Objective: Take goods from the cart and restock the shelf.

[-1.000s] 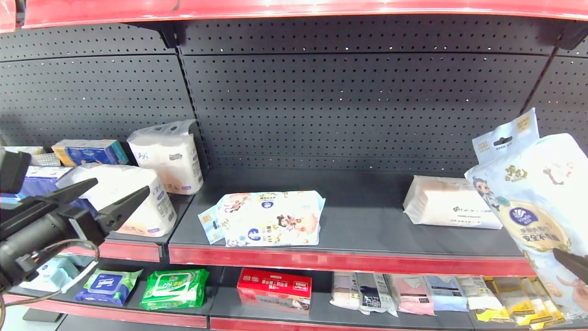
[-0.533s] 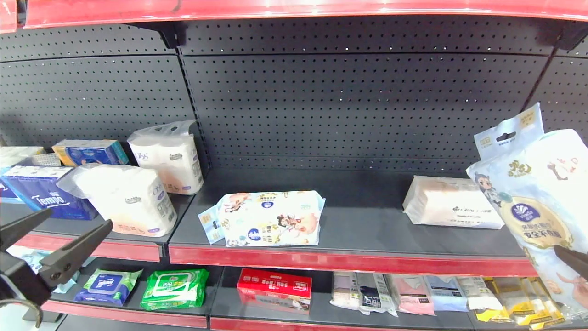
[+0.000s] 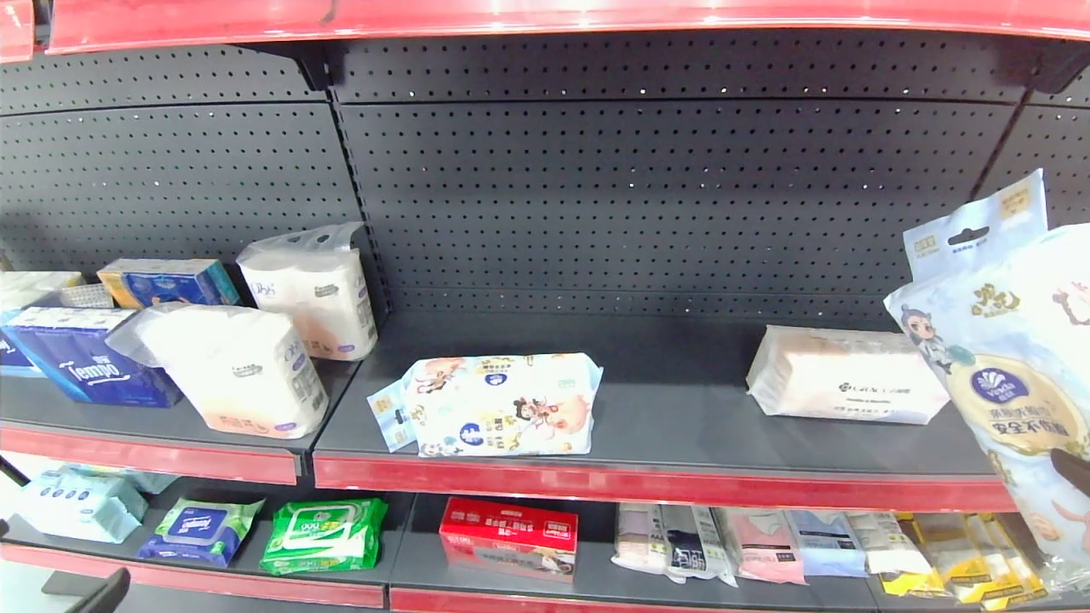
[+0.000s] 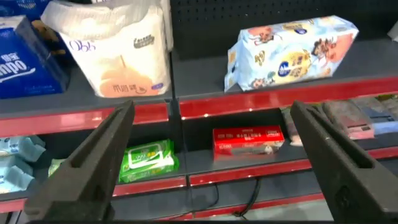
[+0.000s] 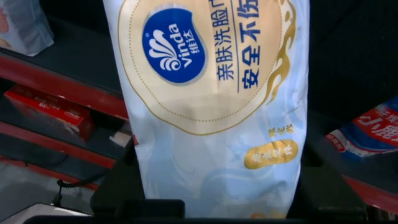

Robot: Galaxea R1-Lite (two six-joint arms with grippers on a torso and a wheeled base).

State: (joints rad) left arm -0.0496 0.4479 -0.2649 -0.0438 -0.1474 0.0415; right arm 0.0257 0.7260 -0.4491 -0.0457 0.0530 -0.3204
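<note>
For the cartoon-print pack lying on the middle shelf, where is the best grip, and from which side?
Probably mid-body, top and bottom, coming from the open front. The cartoon-print pack lies flat near the front edge of the shelf; its thin hang tab at the left end looks too floppy.

on the shelf (image 3: 647,492) a tissue pack (image 3: 498,404) lies mid-front, a napkin pack (image 3: 843,375) right of it and further back, left of it the front roll pack (image 3: 238,370) with the rear roll pack (image 3: 311,289) behind; a large bag (image 3: 1013,400) hangs before the shelf's right end
</note>
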